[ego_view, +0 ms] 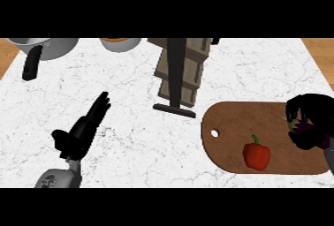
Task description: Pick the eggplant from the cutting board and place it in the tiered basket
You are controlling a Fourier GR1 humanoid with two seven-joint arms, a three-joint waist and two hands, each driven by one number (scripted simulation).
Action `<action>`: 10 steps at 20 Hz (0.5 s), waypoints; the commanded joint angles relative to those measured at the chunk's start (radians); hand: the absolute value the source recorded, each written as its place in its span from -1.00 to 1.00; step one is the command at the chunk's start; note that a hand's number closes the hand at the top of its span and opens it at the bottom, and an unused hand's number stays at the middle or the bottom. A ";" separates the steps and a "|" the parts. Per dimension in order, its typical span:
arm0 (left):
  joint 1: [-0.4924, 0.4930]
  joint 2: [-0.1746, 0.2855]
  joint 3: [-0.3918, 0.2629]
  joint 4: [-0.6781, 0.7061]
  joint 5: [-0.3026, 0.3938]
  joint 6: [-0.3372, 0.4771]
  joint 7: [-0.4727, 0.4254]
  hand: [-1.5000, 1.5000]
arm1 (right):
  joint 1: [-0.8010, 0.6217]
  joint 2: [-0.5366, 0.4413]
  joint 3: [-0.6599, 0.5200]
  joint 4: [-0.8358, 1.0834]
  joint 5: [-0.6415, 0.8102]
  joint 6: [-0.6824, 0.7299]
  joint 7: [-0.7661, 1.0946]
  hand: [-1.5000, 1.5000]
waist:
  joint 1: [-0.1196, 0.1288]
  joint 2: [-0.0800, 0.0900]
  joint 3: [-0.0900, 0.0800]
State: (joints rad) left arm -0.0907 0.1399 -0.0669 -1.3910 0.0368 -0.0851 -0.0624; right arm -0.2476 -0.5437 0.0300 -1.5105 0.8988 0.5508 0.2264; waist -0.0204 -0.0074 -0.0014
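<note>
While I'm watching through the head view, counter [261,70]: white marbled top is filling nearly the whole frame, with wood showing at both far corners.
Cutting board [261,119]: brown board is lying at the near right, rounded end with a small hole pointing left, its right end running under the right hand.
Tiered basket [194,66]: it is standing at the far centre, grey-brown tiers with a black post and a black foot bar toward me, just short of the board's far-left corner.
Left hand [78,132]: it is resting at the near left over bare counter, fingers straight and together, pointing up and to the right, holding nothing.
Pot [55,46]: grey pot is sitting at the far-left edge, its black handle [31,64] pointing toward me.
Right hand [310,106]: it is coming in at the right edge over the board's right end, fingers curled round the eggplant.
Bowl [120,43]: it is sitting at the far edge between pot and basket, with something orange inside.
Bell pepper [256,154]: red, green stem up, it is lying on the board's near half, just left of the right hand.
Eggplant [306,130]: dark purple, mostly hidden inside the right hand, it is sitting over the board's right end; I'm not able to tell whether it is touching the board.
</note>
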 commanded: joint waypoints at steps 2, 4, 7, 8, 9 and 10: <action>0.006 -0.018 0.001 0.021 0.000 0.007 -0.015 0.00 | -0.022 -0.080 -0.262 -0.127 -0.131 0.110 0.126 1.00 | -0.026 -0.005 -0.001; -0.015 0.001 0.020 0.031 -0.003 0.005 -0.021 0.00 | 0.031 -0.099 -0.315 -0.225 -0.153 0.137 0.151 1.00 | -0.014 -0.001 0.000; 0.037 0.002 0.003 -0.012 -0.011 0.000 -0.029 0.00 | -0.056 -0.069 -0.434 -0.286 -0.255 0.194 0.228 1.00 | -0.002 -0.003 0.000; 0.056 -0.018 -0.014 0.008 -0.012 -0.008 -0.062 0.00 | -0.130 -0.017 -0.459 -0.274 -0.310 0.196 0.260 1.00 | 0.003 -0.003 -0.001; 0.009 -0.024 0.003 -0.002 0.000 0.010 -0.016 0.00 | -0.133 -0.014 -0.513 -0.281 -0.367 0.212 0.253 1.00 | -0.007 -0.004 0.000; 0.004 0.008 0.014 0.009 0.001 -0.013 -0.018 0.00 | -0.132 0.017 -0.535 -0.330 -0.409 0.213 0.265 1.00 | -0.014 -0.006 0.000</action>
State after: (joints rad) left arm -0.0749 0.1349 -0.0629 -1.3853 0.0327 -0.0872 -0.0864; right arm -0.3284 -0.5799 -0.3786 -1.7589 0.6287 0.7255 0.4349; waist -0.0280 -0.0108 -0.0018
